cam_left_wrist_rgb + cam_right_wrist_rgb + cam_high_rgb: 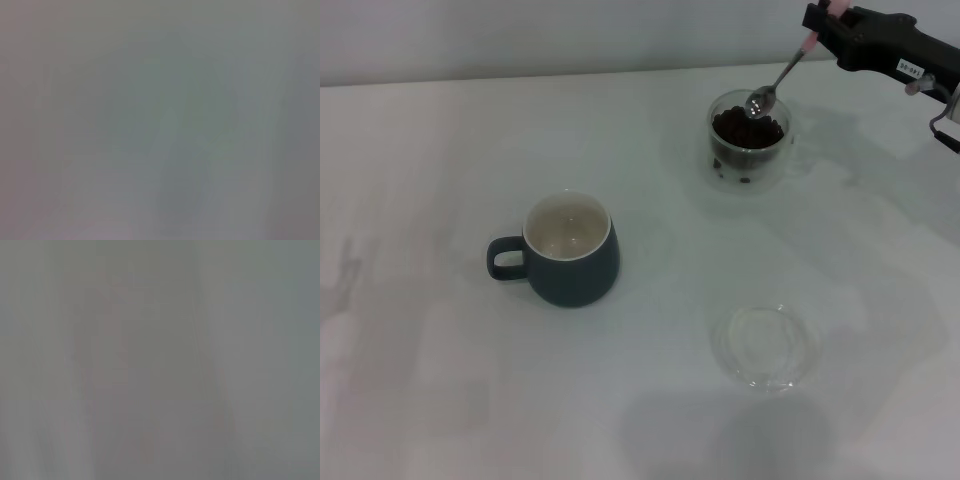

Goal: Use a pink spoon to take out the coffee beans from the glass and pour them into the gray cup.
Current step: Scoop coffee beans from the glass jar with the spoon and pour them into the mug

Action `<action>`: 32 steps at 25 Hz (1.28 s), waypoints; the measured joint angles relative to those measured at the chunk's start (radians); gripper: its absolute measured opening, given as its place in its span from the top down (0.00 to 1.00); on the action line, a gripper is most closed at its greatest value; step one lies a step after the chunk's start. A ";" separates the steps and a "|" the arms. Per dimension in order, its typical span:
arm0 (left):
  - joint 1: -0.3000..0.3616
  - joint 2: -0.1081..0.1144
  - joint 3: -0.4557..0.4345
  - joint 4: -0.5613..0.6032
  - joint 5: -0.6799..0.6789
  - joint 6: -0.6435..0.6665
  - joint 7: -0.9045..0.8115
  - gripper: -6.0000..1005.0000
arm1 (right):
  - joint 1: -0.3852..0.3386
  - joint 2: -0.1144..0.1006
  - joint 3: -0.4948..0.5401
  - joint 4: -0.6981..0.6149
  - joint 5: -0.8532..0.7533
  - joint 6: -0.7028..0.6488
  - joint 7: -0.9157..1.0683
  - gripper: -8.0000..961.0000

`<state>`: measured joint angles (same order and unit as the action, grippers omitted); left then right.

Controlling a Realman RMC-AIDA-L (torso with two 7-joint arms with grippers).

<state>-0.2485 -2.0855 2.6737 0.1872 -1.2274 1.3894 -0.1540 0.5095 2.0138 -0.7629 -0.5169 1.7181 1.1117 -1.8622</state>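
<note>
Right tool (817,28) clamped on slender pink-handled metal spoon (776,82), its bowl over dark coffee beans (747,128) in clear glass cup (748,150).

Spoon (772,88): shiny metal bowl and neck, pale pink handle, matt-looking. Glass (748,148): clear, smooth, double-walled, glossy. Beans (747,127): dark brown, slight sheen. Cup (567,250): glazed ceramic, blue-gray outside, cream inside, smooth w/ soft gloss. Saucer (765,346) near front edge: clear glass, smooth. Table (420,180): white, matt. Right gripper (817,22): black, matt, plastic-looking housing.
</note>
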 joint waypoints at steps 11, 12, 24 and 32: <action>-0.021 -0.001 0.000 0.001 0.000 -0.007 0.000 0.17 | -0.001 0.000 -0.039 0.019 0.004 -0.090 -0.040 0.84; -0.022 -0.001 0.000 0.001 0.000 -0.007 0.000 0.17 | -0.003 0.001 -0.040 0.031 0.006 -0.085 -0.036 0.84; -0.026 0.002 0.000 -0.005 0.000 -0.007 0.001 0.17 | 0.011 0.000 -0.040 0.087 0.010 -0.102 0.130 0.84; -0.026 0.004 0.000 -0.008 0.000 -0.007 0.001 0.17 | 0.013 0.003 -0.040 0.144 0.107 -0.167 0.254 0.84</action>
<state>-0.2746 -2.0815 2.6737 0.1797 -1.2271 1.3821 -0.1527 0.5220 2.0169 -0.8025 -0.3732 1.8248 0.9445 -1.6084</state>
